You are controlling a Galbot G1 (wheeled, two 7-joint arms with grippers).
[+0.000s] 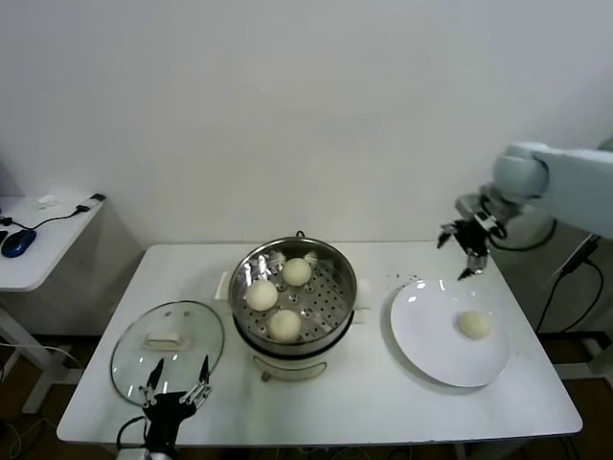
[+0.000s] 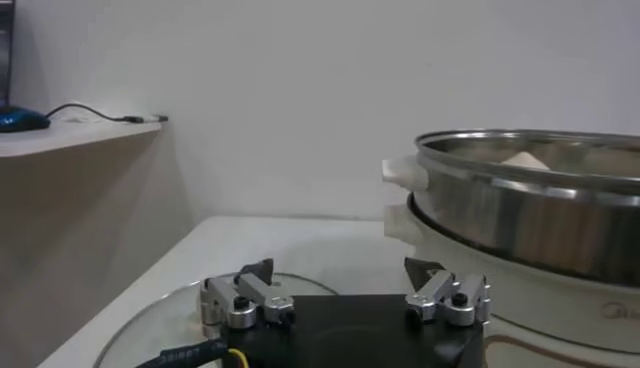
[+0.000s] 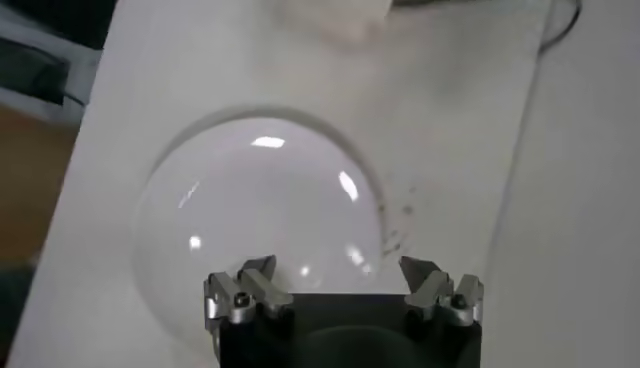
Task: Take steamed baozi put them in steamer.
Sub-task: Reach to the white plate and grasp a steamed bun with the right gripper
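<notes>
The steel steamer (image 1: 337, 305) stands at the table's middle on a cream base, with three cream-white baozi inside: one far (image 1: 297, 271), one left (image 1: 261, 295), one near (image 1: 284, 325). A fourth baozi (image 1: 474, 324) lies on the white plate (image 1: 426, 340) at the right. My right gripper (image 1: 465, 251) is open and empty, in the air above the plate's far edge. In the right wrist view the plate (image 3: 250, 220) lies below the open gripper (image 3: 340, 280); no bun shows there. My left gripper (image 1: 178, 380) is open and empty at the table's near left edge.
A round glass lid (image 1: 168, 347) with a white handle lies left of the steamer, just beyond the left gripper. The steamer's rim (image 2: 530, 160) shows close in the left wrist view. A side desk (image 1: 38, 240) with a blue mouse stands at far left.
</notes>
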